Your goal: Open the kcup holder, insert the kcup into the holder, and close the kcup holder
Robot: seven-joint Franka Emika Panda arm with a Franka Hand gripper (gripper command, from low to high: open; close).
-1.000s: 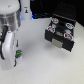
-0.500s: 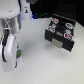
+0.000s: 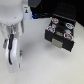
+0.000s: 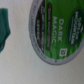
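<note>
Kcup just beside the claw — apart.

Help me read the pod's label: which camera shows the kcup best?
The wrist view: the kcup fills much of the picture, its green lid with "Dark Magic" lettering facing the camera. The exterior view shows only a speck of green by the gripper, too small to read.

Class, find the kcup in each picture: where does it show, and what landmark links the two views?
Exterior view: the kcup sits low just beside the gripper, at the exterior view's left.
Wrist view: its green lid fills much of the frame.
Shared landmark: the pale table, behind it in both.
</note>
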